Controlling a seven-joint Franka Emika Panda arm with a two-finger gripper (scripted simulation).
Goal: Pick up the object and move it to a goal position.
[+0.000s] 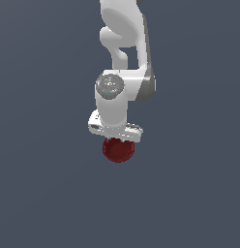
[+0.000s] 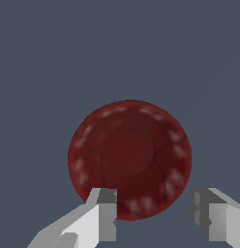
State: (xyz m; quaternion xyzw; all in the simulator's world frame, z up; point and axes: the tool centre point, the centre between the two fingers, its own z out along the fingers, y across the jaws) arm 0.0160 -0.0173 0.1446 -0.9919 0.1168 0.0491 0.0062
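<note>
The object (image 1: pixel 118 150) is a small dark red round bowl with a ribbed rim, sitting directly under the white hand in the exterior view. In the wrist view the object (image 2: pixel 129 157) fills the middle of the picture, seen from above. My gripper (image 2: pixel 153 213) is open, its two grey fingers spread wide. One finger (image 2: pixel 106 213) overlaps the bowl's rim and the other stands just outside the rim, so the near part of the rim lies between them. In the exterior view the gripper (image 1: pixel 117 138) is mostly hidden by the hand and the bowl.
The white arm (image 1: pixel 123 58) comes down from the top of the exterior view. A plain dark grey-blue surface (image 1: pixel 44 193) lies all around, with nothing else showing on it.
</note>
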